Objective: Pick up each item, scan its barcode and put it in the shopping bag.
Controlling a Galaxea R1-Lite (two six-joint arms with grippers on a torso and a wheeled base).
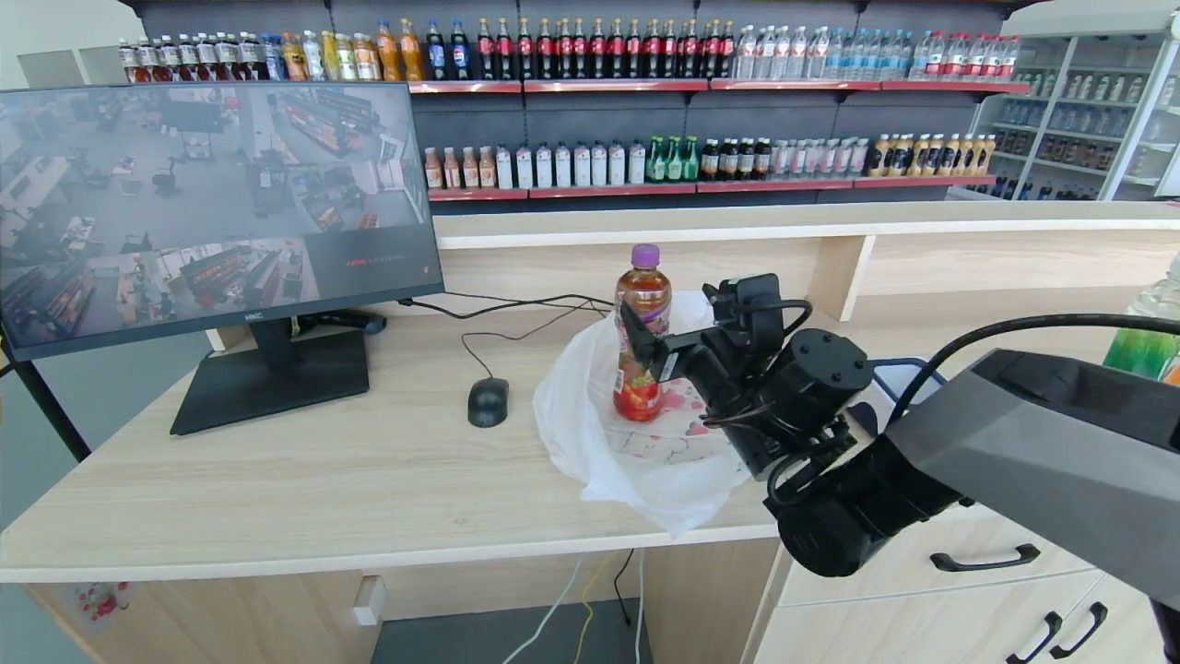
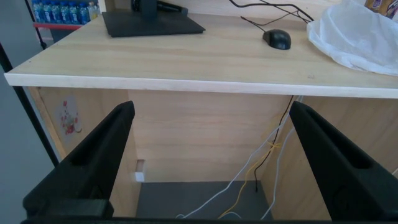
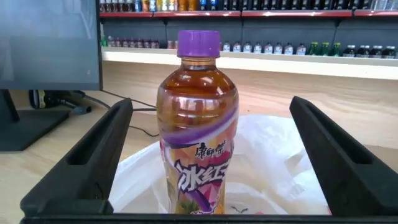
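Observation:
A tea bottle (image 1: 643, 314) (image 3: 198, 124) with a purple cap and a red-and-purple label stands upright on the white shopping bag (image 1: 590, 433) (image 3: 280, 155), which lies crumpled on the wooden counter. My right gripper (image 1: 650, 349) (image 3: 211, 106) is open, level with the bottle's lower half. Its fingers stand on either side of the bottle and well apart from it. My left gripper (image 2: 212, 107) is open and holds nothing. It hangs below the counter's front edge, facing the gap under the desk. The bag (image 2: 357, 37) also shows in the left wrist view.
A monitor (image 1: 212, 203) on a black stand fills the counter's left side. A black mouse (image 1: 488, 401) (image 2: 277, 39) and its cable lie between it and the bag. A raised ledge runs behind. A green bottle (image 1: 1143, 346) stands at the far right. Drawers sit under the right arm.

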